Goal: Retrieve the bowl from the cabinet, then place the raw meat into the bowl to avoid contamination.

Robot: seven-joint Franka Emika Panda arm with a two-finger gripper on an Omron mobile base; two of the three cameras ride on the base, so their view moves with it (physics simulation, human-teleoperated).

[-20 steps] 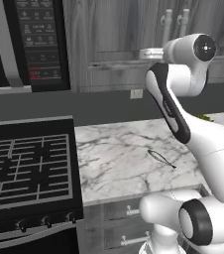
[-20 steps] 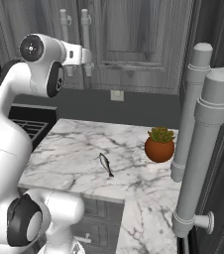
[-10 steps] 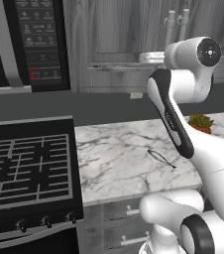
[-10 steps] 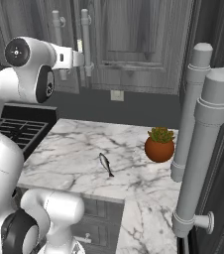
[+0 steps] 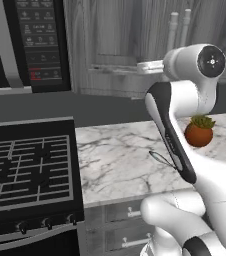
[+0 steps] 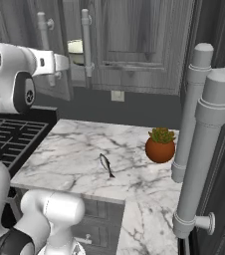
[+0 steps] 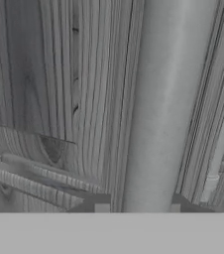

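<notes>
Cabinet [image 6: 134,45] door ajar, gripper [image 7: 139,211] loosely around handle [image 7: 158,109]; bowl [image 6: 75,46] inside, meat [image 6: 105,165] on bench [image 6: 69,149]; retrieval pending.

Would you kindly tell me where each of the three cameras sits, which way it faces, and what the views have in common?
Left base view: behind the arm on its left, looking forward and down at the stove, marble counter and cabinet; the white arm rises at lower right.
Right base view: behind on the right, facing the same counter and cabinet; the arm rises at lower left.
Hand view: on the hand, close against a cabinet bar handle; the claw straddles it.
Shared: both base views show the plant pot and raw meat.
</notes>
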